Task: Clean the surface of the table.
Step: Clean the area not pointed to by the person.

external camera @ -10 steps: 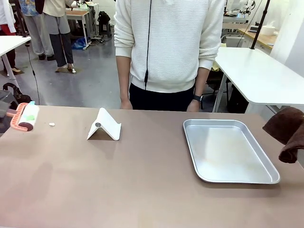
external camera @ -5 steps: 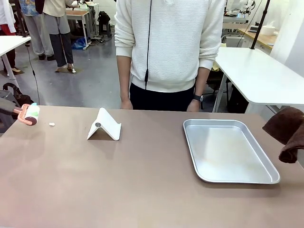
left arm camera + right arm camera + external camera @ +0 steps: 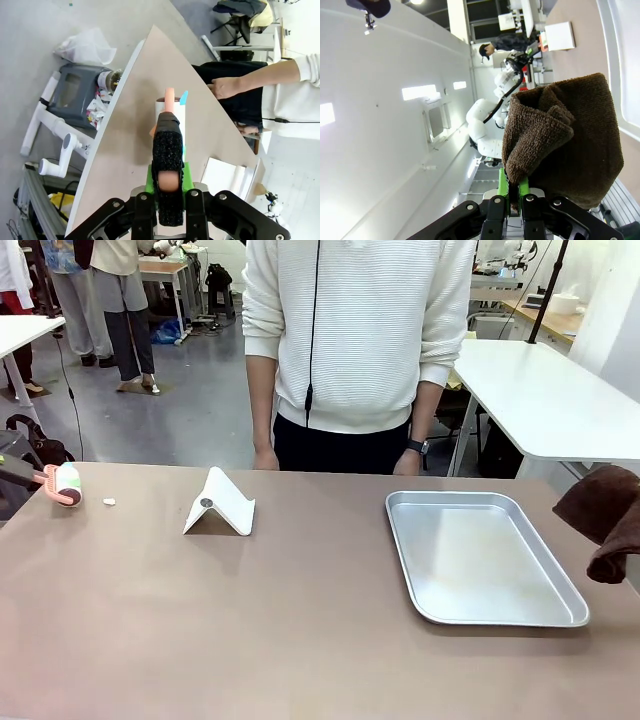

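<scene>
Now | left jaws clamp lint roller (image 3: 67, 483) over table (image 3: 300, 640) | right jaws clamp cloth (image 3: 605, 512)

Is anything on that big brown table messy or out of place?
One small white scrap lies on the table near its far left corner, just beside the lint roller. It looks like stray litter; the tray and white stand sit neatly.
</scene>
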Robot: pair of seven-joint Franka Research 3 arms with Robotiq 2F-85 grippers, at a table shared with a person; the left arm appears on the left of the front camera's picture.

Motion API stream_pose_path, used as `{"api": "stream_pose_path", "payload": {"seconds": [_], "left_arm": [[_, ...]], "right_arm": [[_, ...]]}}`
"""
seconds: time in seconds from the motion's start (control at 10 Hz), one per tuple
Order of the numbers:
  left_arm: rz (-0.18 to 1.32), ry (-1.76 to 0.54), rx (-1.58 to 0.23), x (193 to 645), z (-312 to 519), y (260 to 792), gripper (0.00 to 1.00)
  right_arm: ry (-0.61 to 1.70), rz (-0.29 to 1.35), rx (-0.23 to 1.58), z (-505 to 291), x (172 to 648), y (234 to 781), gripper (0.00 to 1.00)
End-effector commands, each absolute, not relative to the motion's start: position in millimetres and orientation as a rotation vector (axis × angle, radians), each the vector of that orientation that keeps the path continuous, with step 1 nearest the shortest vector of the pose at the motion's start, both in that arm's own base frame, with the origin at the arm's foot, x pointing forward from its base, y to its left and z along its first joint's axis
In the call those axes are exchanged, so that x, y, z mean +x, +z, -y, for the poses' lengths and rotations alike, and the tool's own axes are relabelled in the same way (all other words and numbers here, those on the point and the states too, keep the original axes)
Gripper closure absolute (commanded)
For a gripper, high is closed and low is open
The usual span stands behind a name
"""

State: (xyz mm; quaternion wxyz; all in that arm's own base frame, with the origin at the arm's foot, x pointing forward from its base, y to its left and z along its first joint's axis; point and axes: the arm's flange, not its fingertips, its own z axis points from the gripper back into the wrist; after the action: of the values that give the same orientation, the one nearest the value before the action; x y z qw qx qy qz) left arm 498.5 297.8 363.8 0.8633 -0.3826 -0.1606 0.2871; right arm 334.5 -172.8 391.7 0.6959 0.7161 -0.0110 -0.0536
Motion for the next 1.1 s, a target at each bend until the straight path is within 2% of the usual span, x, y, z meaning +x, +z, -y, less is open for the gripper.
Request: {"api": "stream_pose_path", "payload": {"seconds": [0.0, 0.3, 1.0], "left_arm": [[0.323, 0.589, -0.803, 497, -287, 362, 0.78], [0.291, 0.507, -0.854, 489, -283, 375, 0.78], [0.280, 0.434, -0.740, 495, -259, 362, 0.78]], "right_arm": [[-0.106, 0.016, 1.604, 173, 331, 395, 0.92], [-0.106, 0.016, 1.604, 173, 331, 395, 0.92], [-0.106, 0.016, 1.604, 173, 331, 395, 0.92]]}}
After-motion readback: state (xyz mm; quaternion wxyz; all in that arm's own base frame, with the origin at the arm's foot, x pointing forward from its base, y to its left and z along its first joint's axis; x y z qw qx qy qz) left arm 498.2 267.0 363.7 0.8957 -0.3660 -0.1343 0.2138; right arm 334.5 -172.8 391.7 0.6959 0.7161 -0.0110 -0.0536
